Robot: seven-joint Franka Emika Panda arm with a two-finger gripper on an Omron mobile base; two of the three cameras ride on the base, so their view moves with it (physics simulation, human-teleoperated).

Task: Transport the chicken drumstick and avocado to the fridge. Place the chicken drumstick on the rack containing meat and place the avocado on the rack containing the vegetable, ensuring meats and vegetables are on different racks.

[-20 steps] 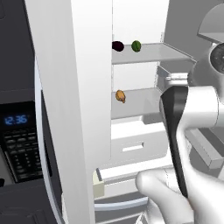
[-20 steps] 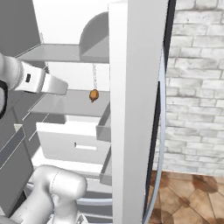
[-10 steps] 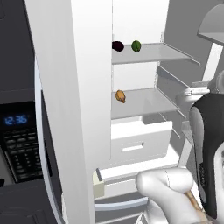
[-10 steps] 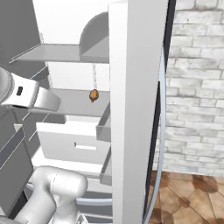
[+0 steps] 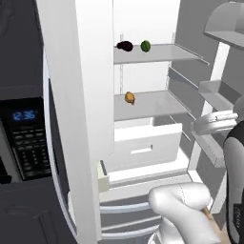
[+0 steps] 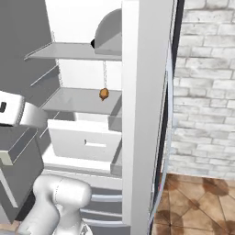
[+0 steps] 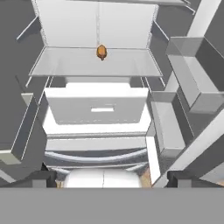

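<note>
Left base view shows the small round dark green avocado [image 5: 145,45] beside the glossy dark purple eggplant [image 5: 125,45] on the upper pale-grey fridge shelf [image 5: 162,51], vegetables kept above the orange-brown meat lump [image 5: 129,97], while the gripper [image 7: 111,178] stands wide open, empty.

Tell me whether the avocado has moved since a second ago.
No. The avocado sits on the upper shelf right of the eggplant, as before.
</note>
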